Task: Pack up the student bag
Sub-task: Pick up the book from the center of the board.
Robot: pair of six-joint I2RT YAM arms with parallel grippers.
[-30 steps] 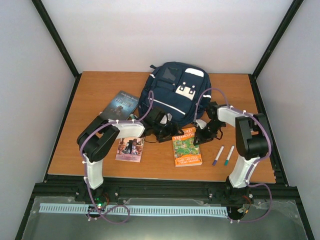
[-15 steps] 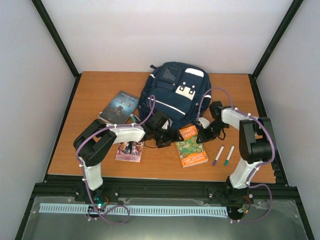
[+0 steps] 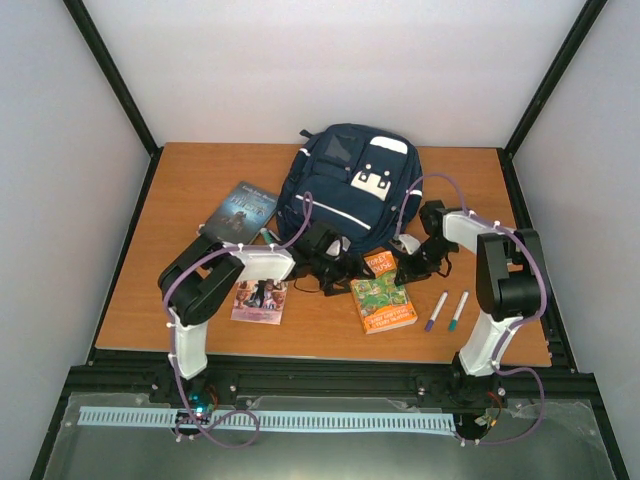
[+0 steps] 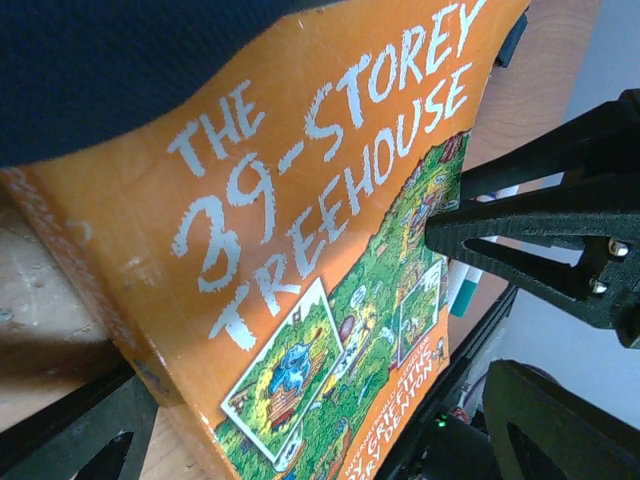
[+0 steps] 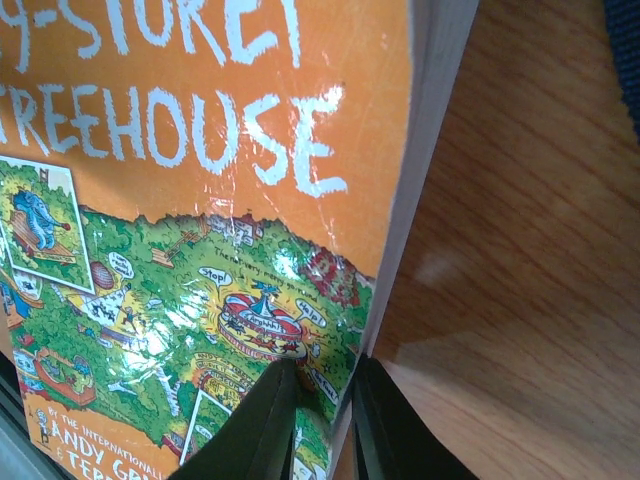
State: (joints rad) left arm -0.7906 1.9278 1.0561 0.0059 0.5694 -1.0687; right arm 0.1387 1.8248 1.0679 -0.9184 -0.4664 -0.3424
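Pinching the orange book [image 3: 383,292] along its 3 o'clock edge with the right gripper [image 3: 410,266]: fingers [image 5: 262,425] nearly pressed together, one on the glossy cover, the other under the pages. Holding that edge raised off the wood, with a shadow underneath in the right wrist view.

Spreading the left gripper [image 3: 338,262] wide at 9 o'clock of the same book, closed on nothing. Cannot tell whether it touches the cover.

Finding the backpack [image 3: 350,180] flat at the 12 o'clock end of the table [image 3: 150,300], navy, with white stripes and white patches, and its lower edge turned toward 6 o'clock. Meeting that lower edge with the far end of the orange book; in the left wrist view, navy fabric [image 4: 120,60] crosses above the title.

Leaving a dark book [image 3: 242,210] at 9 o'clock of the backpack, just beside it. Leaving a small book [image 3: 260,298] at 9 o'clock of the orange one, well apart, partly under the left arm. Leaving two markers [image 3: 447,311] side by side at 3 o'clock of the orange book, near it, one capped purple and one capped green.
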